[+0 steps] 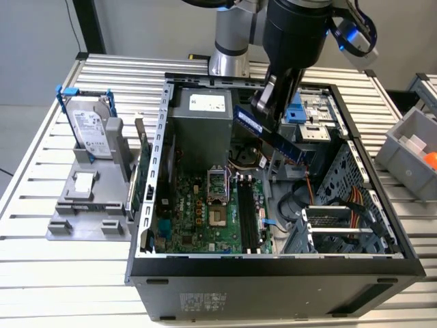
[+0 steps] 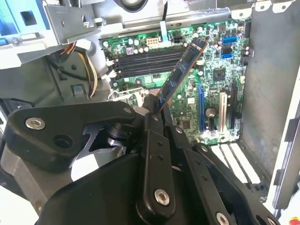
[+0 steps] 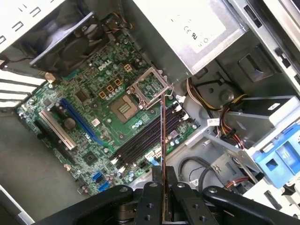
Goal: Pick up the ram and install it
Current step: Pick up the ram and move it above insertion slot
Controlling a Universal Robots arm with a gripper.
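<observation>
**One RAM stick gripped above the open computer case**

The RAM stick [image 1: 287,145] is hanging tilted in the upper centre of the exterior view, above the motherboard [image 1: 198,219] and clear of it. The gripper [image 1: 266,113] is clamping it edge-on between closed fingers. In the second wrist view the stick is jutting out over the black memory slots [image 2: 140,61]. The computer case [image 1: 273,263] is lying open on a slatted table [image 1: 41,273]. At the exterior view's left, a hard drive [image 1: 89,126] is standing in a grey holder [image 1: 89,205].

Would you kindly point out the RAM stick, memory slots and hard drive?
RAM stick [image 2: 182,71]: second wrist view, middle of its board.
memory slots [image 3: 140,140]: first wrist view, mid-length of the slots.
hard drive [image 1: 89,126]: exterior view, its labelled face.
</observation>
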